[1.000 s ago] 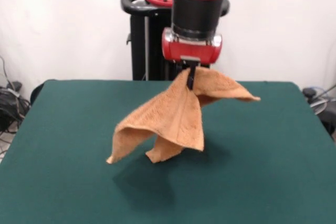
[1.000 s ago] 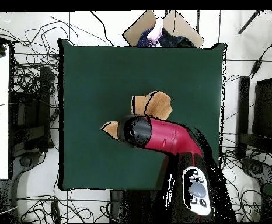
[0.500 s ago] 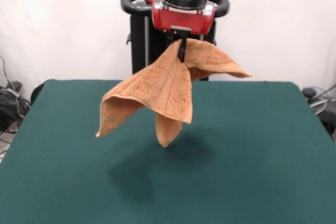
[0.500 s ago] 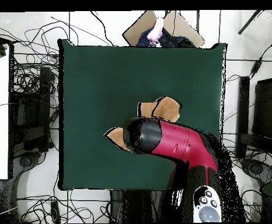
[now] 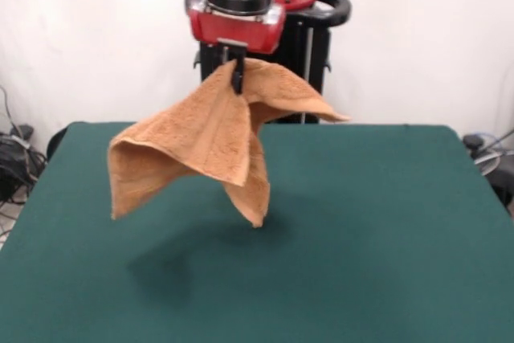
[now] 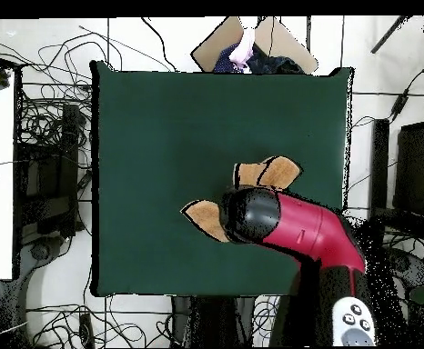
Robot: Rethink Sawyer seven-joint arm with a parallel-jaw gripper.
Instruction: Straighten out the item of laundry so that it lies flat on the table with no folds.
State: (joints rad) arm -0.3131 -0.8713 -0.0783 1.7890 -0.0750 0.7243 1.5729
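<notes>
I see the dark pincer [image 5: 238, 75] under the red and black wrist pressed together on the upper fold of the small orange-tan terry-cloth towel [image 5: 201, 142]. The towel hangs in the air from this one pinched place, and no part of it touches the large dark green felt-covered table [image 5: 385, 230]. One wing of the cloth spreads to the left of the front view and bends down, a second wing points to the right, and a narrow corner drops lowest in the middle. Its shadow lies on the green cloth below. In the overhead view the red arm [image 6: 307, 232] covers most of the towel [image 6: 268, 172]; only two pieces show beside it.
</notes>
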